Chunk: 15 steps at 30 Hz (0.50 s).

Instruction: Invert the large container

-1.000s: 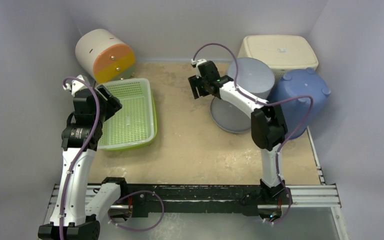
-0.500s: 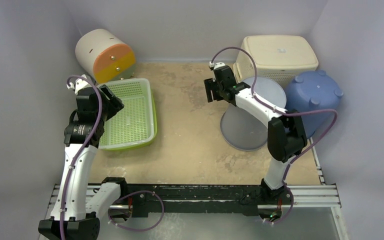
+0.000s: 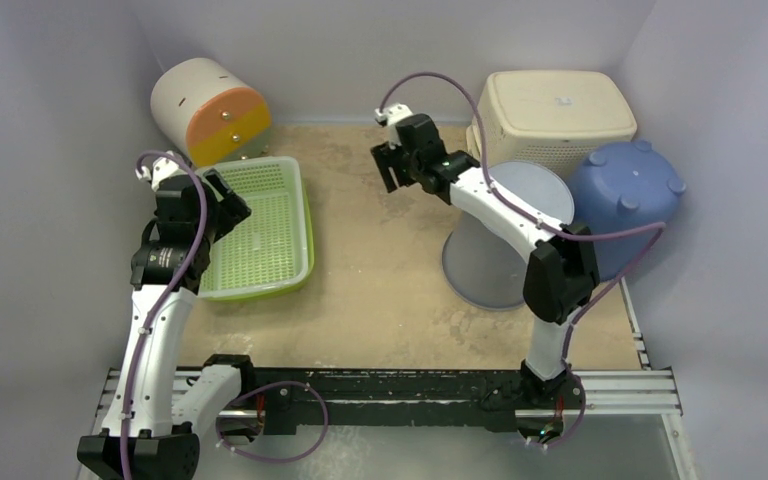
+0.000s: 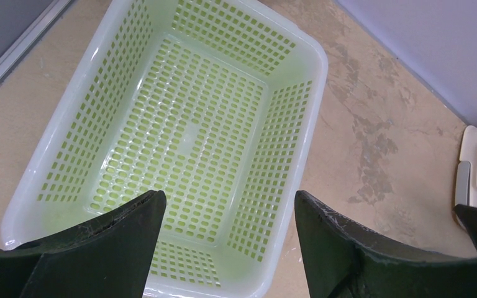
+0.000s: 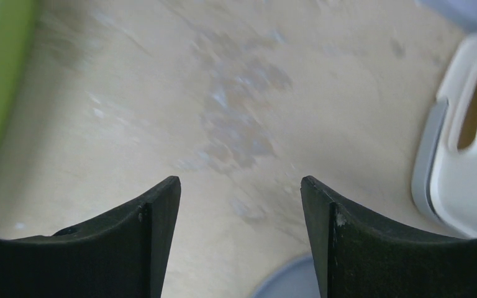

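Note:
The large grey container (image 3: 505, 235) stands at the right of the table with its flat closed end up and its wider rim on the tabletop; a slice of that rim (image 5: 286, 287) shows in the right wrist view. My right gripper (image 3: 390, 170) (image 5: 240, 186) hangs open over bare table to the container's upper left, apart from it and holding nothing. Over the green mesh basket (image 3: 258, 228) (image 4: 186, 136) at the left, my left gripper (image 3: 226, 205) (image 4: 230, 202) is open and empty.
A blue tub (image 3: 625, 200) sits bottom-up against the grey container's right side. A cream lidded bin (image 3: 552, 110) (image 5: 466, 155) stands behind them. A white-and-orange drum (image 3: 208, 108) lies at the back left. Walls close in on three sides.
The grey container and blue tub shifted to the right. My right gripper swung right, then back left, away from the container. The left gripper's jaws opened wider.

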Each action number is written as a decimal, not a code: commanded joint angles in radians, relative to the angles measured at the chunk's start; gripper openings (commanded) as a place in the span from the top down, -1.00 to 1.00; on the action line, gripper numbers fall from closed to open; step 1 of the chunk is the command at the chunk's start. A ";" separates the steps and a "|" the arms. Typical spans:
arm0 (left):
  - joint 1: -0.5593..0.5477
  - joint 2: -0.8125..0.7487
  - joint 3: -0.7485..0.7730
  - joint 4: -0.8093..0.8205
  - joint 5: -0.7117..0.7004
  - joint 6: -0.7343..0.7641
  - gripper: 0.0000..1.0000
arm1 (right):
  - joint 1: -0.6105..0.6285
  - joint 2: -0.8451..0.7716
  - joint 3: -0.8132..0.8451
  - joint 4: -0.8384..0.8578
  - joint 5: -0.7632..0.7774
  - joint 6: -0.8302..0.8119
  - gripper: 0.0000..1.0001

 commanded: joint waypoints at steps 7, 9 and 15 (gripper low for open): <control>0.006 -0.013 0.014 -0.013 -0.052 0.016 -0.53 | 0.102 0.295 0.497 -0.134 -0.198 -0.025 -0.44; 0.005 -0.015 0.014 -0.018 -0.053 0.016 -0.53 | 0.101 0.369 0.615 -0.176 -0.267 -0.008 -0.43; 0.005 -0.013 0.013 -0.020 -0.050 0.014 -0.53 | 0.102 0.454 0.734 -0.144 -0.515 0.057 -0.36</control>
